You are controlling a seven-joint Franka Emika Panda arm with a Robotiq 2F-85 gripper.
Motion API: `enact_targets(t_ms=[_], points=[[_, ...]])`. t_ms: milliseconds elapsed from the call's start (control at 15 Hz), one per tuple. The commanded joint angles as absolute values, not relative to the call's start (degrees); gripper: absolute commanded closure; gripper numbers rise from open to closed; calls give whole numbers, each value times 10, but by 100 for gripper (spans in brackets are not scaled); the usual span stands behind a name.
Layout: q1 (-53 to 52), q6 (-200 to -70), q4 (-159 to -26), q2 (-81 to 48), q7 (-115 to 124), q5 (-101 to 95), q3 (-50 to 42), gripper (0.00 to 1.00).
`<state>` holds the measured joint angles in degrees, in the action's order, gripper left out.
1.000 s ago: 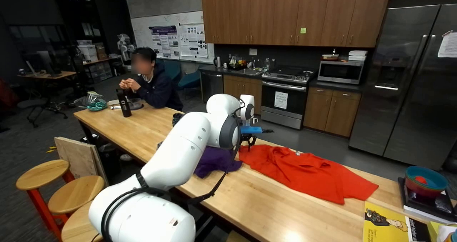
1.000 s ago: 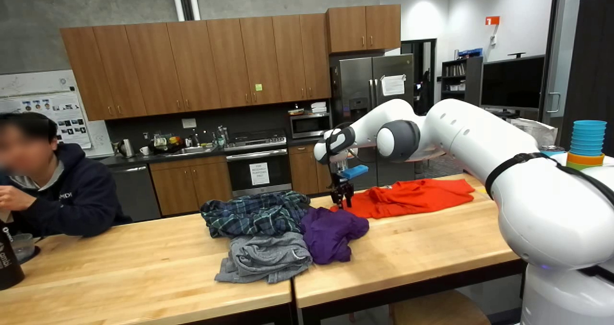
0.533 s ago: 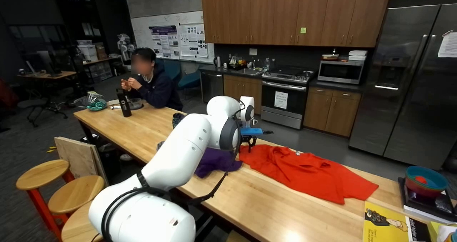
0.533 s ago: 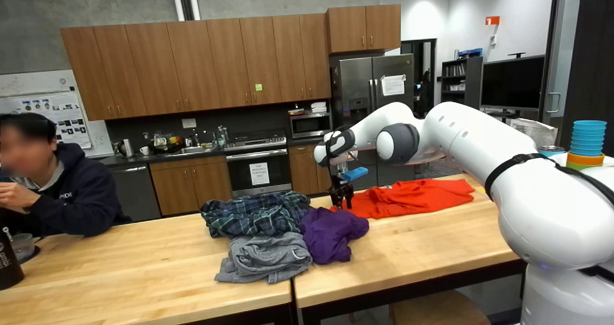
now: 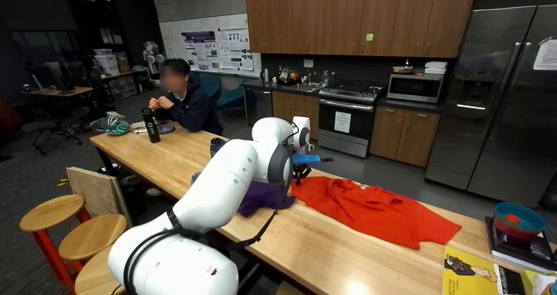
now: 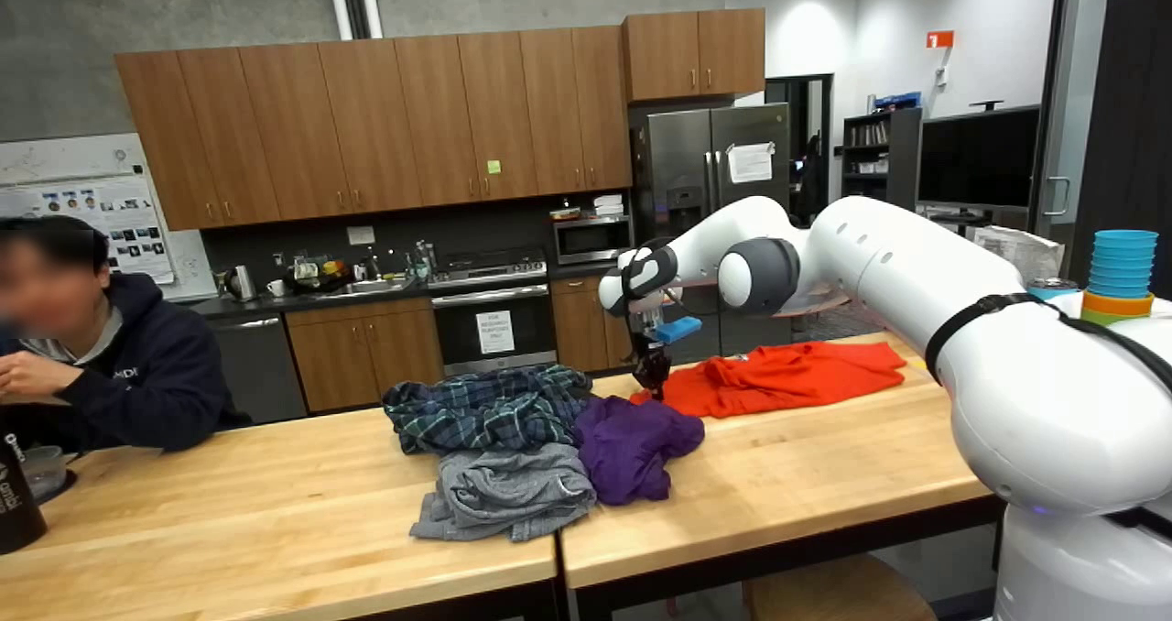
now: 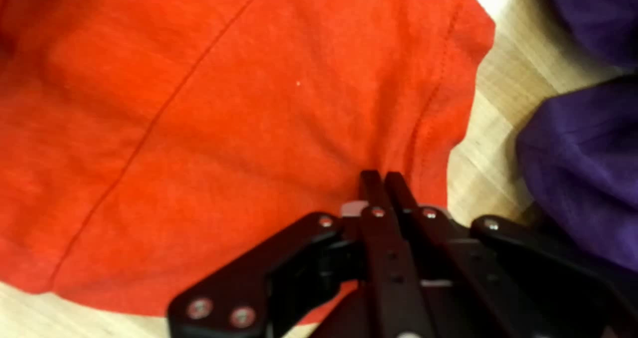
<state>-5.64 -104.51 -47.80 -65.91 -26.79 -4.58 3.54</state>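
1. Gripper (image 7: 383, 174): closed, fingers nearly together. Looks like a fold of the red shirt (image 7: 239, 128) is pinched at the tips, since creases run up to them. Depth of the bite is hidden.
2. Red shirt location: spread out on the wooden table (image 5: 330, 251). Grip is near a stitched edge, at the end closest to the purple garment (image 6: 632, 447).
3. Done, by my read: contact is there and the cloth seems caught.
4. Not done: no lift visible. The shirt lies along the table in both exterior views, body rumpled, far end flat. I'd call it early: a grasp and little else.
5. Neighbours: purple garment sits just beside the red shirt; wrist view shows a strip of table between them. In an exterior view it's bunched against the plaid garment (image 6: 490, 406) and the gray garment (image 6: 513, 493).
6. Person (image 5: 191, 103) seated at the table, well apart from the gripper.
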Motion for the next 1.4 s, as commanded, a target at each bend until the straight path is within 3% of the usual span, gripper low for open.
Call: enact_targets(t_ms=[0, 867, 1333], points=[[-53, -1042, -463, -663, -278, -43, 39, 100], [-23, -1138, -527, -604, -207, -31, 36, 100], [11, -1277, -686, -484, -178, -6, 43, 100]])
